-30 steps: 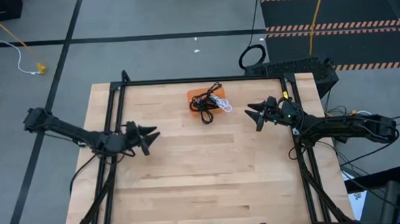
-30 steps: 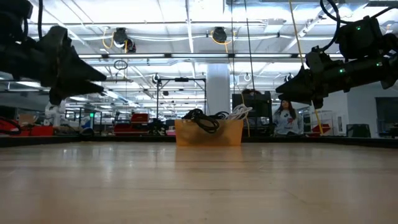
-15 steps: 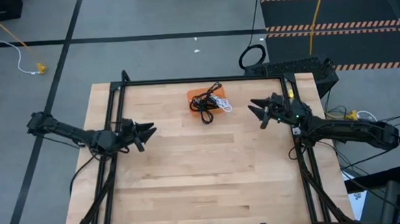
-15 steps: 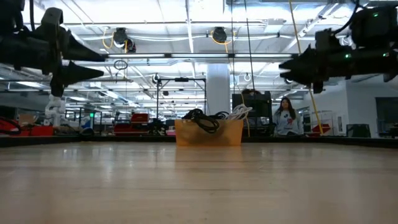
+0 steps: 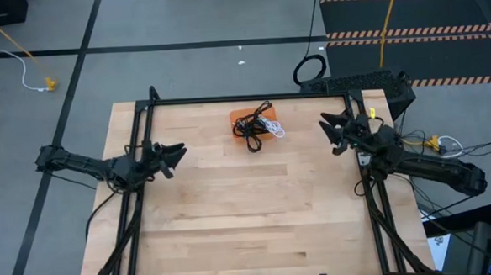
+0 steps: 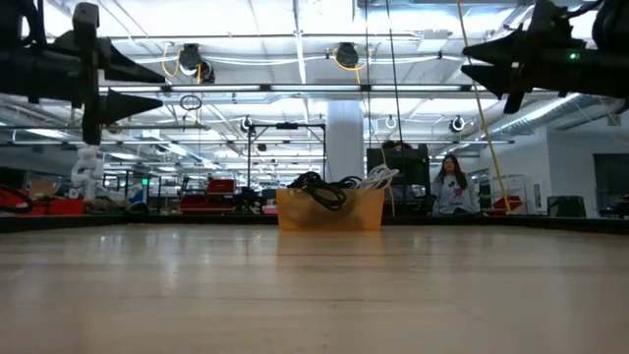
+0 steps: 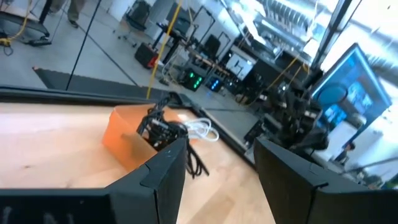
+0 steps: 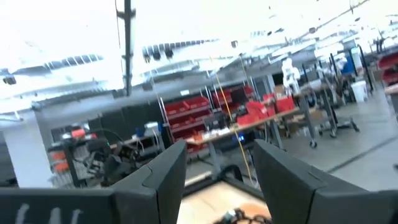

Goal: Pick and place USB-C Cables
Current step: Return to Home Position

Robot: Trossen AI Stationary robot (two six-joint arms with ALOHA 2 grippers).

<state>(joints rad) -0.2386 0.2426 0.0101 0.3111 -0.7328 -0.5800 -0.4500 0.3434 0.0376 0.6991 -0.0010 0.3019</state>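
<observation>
A wooden counter point(image 5: 249, 213) is being lit by rows of ceiling lamps in a wide workshop, where a person point(image 6: 452, 187) is being glimpsed beyond. The USB-C Cables point(image 5: 254, 131), black and white, are being held in an orange bin point(image 5: 239, 116) at 12 o'clock. The left tool point(image 5: 177, 156) at 9 o'clock and the right tool point(image 5: 328, 133) at 3 o'clock are being held spread and empty above the surface.

Black cables point(image 5: 249, 130) and one white cable point(image 5: 275, 131) lie tangled in a heap in the orange bin point(image 5: 241, 116), spilling over its rim.
</observation>
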